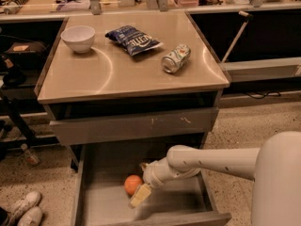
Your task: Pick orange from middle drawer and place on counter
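The orange (132,184) lies on the floor of the open middle drawer (104,207), at the bottom of the cabinet. My gripper (139,183) reaches into the drawer from the right, low, right next to the orange. It is open: one pale finger (140,195) is in front of the orange's right side, and the other is just behind it. The orange rests on the drawer floor. The counter (117,74) is the tan top of the cabinet above.
On the counter are a white bowl (78,37), a blue snack bag (133,40) and a crushed can (176,58). A shut drawer front with scratch marks (131,125) overhangs the open drawer. A cluttered bench runs behind. White shoes (22,210) lie on the floor at the left.
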Action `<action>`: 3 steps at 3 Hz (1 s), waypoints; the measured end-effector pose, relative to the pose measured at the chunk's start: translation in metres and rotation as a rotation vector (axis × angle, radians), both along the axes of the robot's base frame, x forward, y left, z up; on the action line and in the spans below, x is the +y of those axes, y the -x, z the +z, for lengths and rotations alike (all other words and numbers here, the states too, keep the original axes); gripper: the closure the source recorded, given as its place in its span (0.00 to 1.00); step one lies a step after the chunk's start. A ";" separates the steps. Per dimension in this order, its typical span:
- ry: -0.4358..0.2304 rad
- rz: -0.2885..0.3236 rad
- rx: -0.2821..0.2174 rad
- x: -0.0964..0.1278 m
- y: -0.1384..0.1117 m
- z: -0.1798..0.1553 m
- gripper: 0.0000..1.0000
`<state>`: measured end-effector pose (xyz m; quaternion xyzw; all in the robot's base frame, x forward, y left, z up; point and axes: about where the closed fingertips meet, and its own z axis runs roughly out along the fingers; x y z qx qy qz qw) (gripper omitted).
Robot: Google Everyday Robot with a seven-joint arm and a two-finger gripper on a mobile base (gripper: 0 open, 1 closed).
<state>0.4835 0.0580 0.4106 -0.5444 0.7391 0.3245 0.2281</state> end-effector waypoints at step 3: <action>-0.040 -0.035 0.008 0.019 -0.003 -0.030 0.00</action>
